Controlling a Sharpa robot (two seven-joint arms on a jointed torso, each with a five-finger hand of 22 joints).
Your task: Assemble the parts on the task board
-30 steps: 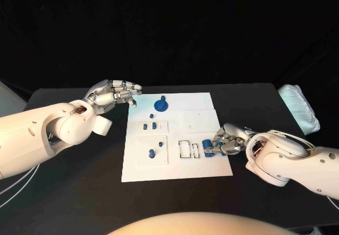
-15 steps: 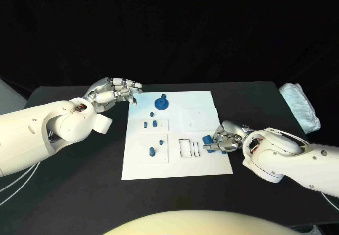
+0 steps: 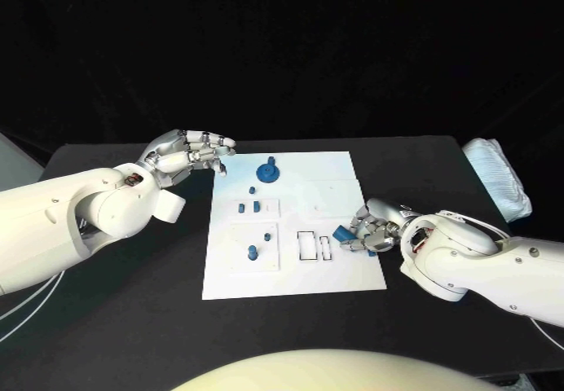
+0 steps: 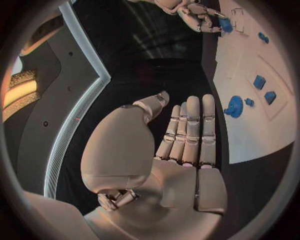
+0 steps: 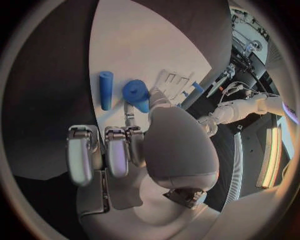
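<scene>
The white task board (image 3: 335, 191) lies mid-table. On it are a round blue gear-like part (image 3: 269, 172), several small blue pieces (image 3: 248, 208) and two empty rectangular slots (image 3: 314, 246). My right hand (image 3: 378, 230) is at the board's right edge and pinches a short blue cylinder (image 3: 349, 231) between thumb and a finger. In the right wrist view that cylinder (image 5: 137, 95) sits at the thumb tip, and a second blue cylinder (image 5: 106, 90) lies on the board beside it. My left hand (image 3: 188, 151) hovers off the board's far left corner holding nothing, with its fingers (image 4: 190, 130) partly curled and side by side.
A white padded bundle (image 3: 498, 179) lies at the table's right edge. The left wrist view shows the gear (image 4: 234, 106), two blue blocks (image 4: 264, 89) and my right hand (image 4: 199, 14) farther along the board (image 4: 250, 135).
My right hand has drawn slightly toward the board's far side, bringing the blue cylinder with it. My left hand stayed still.
</scene>
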